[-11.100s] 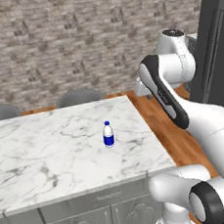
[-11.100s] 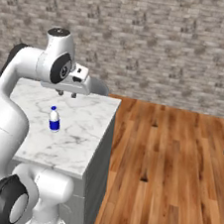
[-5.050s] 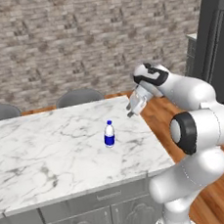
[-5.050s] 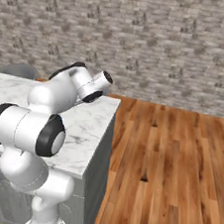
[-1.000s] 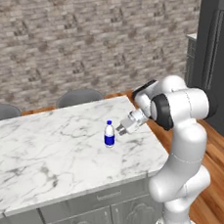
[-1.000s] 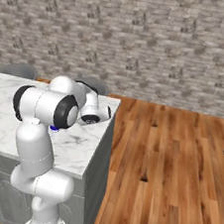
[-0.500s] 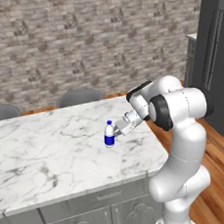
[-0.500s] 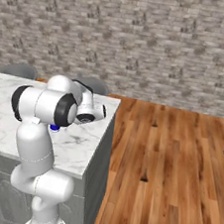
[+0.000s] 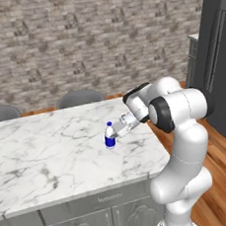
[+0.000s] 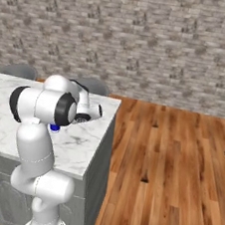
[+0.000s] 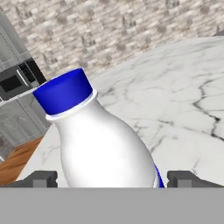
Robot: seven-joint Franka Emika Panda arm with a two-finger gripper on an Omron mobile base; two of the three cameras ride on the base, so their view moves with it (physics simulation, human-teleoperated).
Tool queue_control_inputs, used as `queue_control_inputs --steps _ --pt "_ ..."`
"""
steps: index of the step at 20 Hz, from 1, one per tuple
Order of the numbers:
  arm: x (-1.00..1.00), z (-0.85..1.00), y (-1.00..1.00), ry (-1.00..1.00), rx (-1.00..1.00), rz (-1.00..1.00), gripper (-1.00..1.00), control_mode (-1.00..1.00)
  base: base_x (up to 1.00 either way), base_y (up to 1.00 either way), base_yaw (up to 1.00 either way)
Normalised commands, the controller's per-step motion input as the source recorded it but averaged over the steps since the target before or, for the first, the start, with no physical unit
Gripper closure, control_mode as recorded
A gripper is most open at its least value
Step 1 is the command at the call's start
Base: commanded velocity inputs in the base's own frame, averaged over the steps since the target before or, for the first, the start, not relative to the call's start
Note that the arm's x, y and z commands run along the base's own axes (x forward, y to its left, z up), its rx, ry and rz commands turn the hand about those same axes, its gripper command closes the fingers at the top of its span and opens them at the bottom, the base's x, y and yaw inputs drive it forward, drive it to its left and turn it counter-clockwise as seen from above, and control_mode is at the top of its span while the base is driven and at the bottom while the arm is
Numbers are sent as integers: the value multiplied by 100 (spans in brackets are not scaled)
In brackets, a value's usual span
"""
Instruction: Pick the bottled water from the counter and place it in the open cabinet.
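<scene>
Gripper (image 11: 112,178) wide apart, bottled water (image 11: 103,144) upright between its fingertips.

I see a grey-brown stone brick wall (image 9: 76,34) at the back. 2 grey chairs (image 9: 81,97) sit w/ their round backs just past the far edge, one of them at far left (image 9: 1,113). Floor is brown wood planks (image 10: 168,162). Big dark fridge (image 9: 218,58) stands on the right. In the hand view a black microwave (image 11: 17,78) sits far off, top left.
</scene>
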Motion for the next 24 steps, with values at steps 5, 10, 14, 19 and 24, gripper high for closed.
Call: queue_control_inputs --steps 5,10,14,19,24 --pt "0 0 9 0 0 0 -100 -100 0 0 0" --pt "0 0 0 0 0 0 -100 -100 0 0 0" --pt "0 0 0 0 0 0 100 -100 0 0 0" --pt "0 0 0 0 0 0 100 -100 0 0 0" --pt "0 0 0 0 0 0 100 -100 0 0 0"
